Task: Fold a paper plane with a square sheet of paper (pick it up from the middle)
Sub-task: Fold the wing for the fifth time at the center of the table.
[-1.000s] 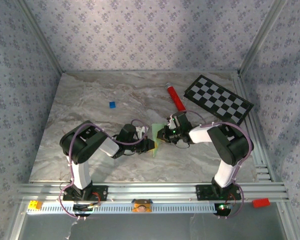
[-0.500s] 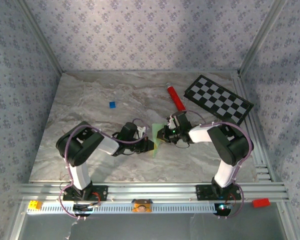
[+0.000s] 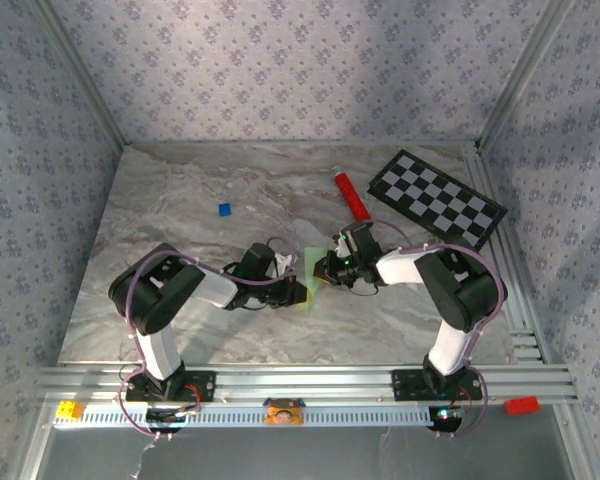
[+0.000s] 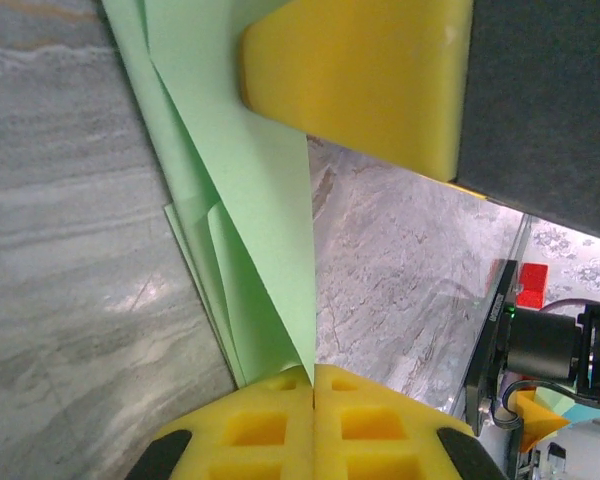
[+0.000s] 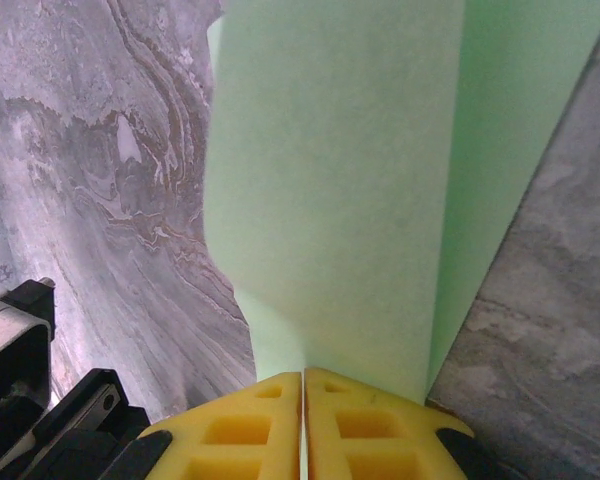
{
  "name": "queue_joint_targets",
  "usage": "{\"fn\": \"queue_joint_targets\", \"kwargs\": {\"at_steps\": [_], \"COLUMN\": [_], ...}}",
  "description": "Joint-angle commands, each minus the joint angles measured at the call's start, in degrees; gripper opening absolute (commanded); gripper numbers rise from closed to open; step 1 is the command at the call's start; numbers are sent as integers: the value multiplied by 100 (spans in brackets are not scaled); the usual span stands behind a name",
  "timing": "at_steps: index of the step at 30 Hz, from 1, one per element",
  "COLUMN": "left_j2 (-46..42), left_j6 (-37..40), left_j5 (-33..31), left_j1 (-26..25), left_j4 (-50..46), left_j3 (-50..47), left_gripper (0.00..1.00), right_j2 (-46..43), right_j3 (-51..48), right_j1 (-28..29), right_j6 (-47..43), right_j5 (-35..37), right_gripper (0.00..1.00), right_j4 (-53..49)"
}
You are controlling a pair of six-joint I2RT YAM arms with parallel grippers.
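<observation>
The square sheet of paper (image 3: 313, 268) is in the middle of the table (image 3: 180, 200), toward the near edge, held between my two arms. From the top external view it shows as a narrow pale green strip standing nearly on edge rather than lying flat. I cannot tell whether its lower edge touches the table.

Left jaws: closed on the paper. In the left wrist view the two yellow pads meet with no gap, and the green sheet (image 4: 250, 200) runs down into the seam between them. Several overlapping layers with slanted edges are visible there, so the sheet is folded at that side. A further yellow pad on a black body presses against the far upper part of the sheet.

Right jaws: closed on the paper. In the right wrist view the pads are together and the sheet (image 5: 340, 180) rises out of the seam as a broad, smooth panel, with a second layer showing behind it on the right.

The two sets of jaws face each other across the sheet, close together, the left slightly nearer to the arm bases.

Other items noted: a red tube (image 3: 352, 197) lies just beyond the right arm; a black-and-white checkerboard (image 3: 436, 199) lies at the far right; a tiny blue square (image 3: 224, 209) lies far left, well apart from the paper.
</observation>
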Motion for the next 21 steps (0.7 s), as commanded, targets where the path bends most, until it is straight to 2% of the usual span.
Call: {"fn": "queue_joint_targets", "kwargs": {"at_steps": [1,10,15,21], "left_j2": [-41,65,70,51], "left_j6": [233,393,459,555], "left_j5": [464,494,479,440], "left_j1": [-60,-187,-243,-266], "left_j4": [-949,-1229,-1351,-1538], "left_j3": [-114,91,104,93], "left_gripper": [1,4,0,9], "right_j2": [261,347,369,372], "right_j3": [-28,3,13,19], "right_j1": [28,55,56,62], "right_j6": [-96,-69,-69,-69], "right_j5": [546,593,642,679], "right_gripper": [11,11,11,10], "right_j4": [-611,-690,-764,-812]}}
